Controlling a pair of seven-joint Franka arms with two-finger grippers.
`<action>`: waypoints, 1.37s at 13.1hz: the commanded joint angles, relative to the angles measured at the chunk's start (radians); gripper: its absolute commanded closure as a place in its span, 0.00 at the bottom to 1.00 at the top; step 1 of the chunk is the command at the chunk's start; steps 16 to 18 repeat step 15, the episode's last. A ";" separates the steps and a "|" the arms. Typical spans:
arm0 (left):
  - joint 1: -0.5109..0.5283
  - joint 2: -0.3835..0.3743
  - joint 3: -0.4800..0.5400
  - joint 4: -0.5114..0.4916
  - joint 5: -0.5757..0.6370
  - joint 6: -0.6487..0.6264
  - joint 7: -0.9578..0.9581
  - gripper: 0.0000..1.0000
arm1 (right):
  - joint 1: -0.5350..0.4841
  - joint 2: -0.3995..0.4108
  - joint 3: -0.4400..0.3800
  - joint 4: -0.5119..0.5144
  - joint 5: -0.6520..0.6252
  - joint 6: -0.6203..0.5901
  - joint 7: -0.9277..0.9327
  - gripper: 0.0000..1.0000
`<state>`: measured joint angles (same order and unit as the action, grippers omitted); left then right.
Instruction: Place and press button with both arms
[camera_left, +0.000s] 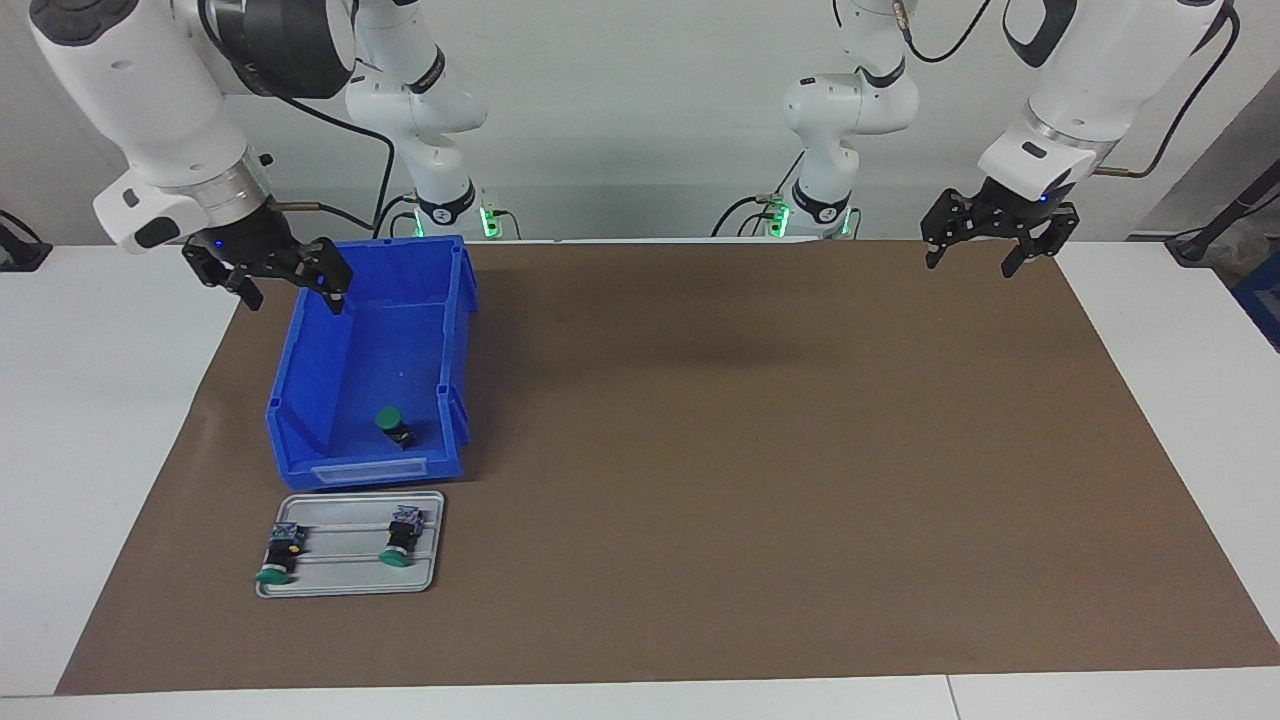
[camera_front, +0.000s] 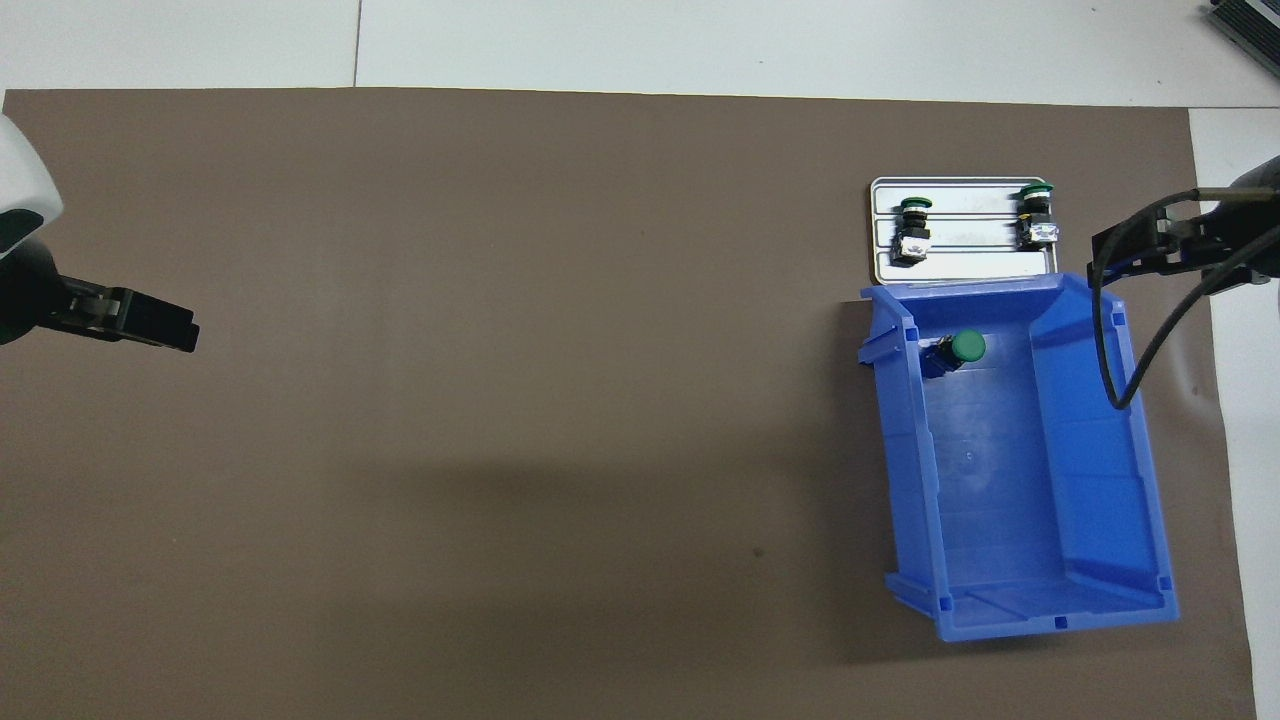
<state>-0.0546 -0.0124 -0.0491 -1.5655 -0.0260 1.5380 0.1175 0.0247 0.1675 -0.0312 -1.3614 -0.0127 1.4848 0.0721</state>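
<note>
The button (camera_left: 394, 425) (camera_front: 955, 350), with a green cap and a black body, lies tilted on the floor of the blue bin (camera_left: 300, 380) (camera_front: 1100, 500), at the bin's end farther from the robots. My right gripper (camera_left: 293, 295) (camera_front: 1112, 255) hangs open and holds nothing. It is raised by the bin's rim, toward the right arm's end of the table. My left gripper (camera_left: 970, 265) (camera_front: 165, 328) hangs open and holds nothing. It is over the brown mat's edge at the left arm's end, well apart from the bin.
A grey tray (camera_left: 340, 580) (camera_front: 975, 265) lies on the mat just farther from the robots than the bin. Two similar green-capped buttons lie on it: one with a yellow spot (camera_left: 280, 553) (camera_front: 1036, 215), one without (camera_left: 402, 535) (camera_front: 912, 228). The brown mat (camera_left: 750, 450) covers the table's middle.
</note>
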 joint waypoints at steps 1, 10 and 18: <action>0.015 -0.027 -0.011 -0.033 0.015 0.011 -0.006 0.00 | -0.011 0.001 0.002 0.007 0.042 -0.001 -0.014 0.00; 0.015 -0.027 -0.011 -0.033 0.015 0.011 -0.006 0.00 | -0.005 -0.005 0.000 0.005 0.036 0.002 0.015 0.00; 0.015 -0.027 -0.011 -0.033 0.015 0.011 -0.006 0.00 | -0.005 -0.005 0.000 0.005 0.028 0.005 0.012 0.00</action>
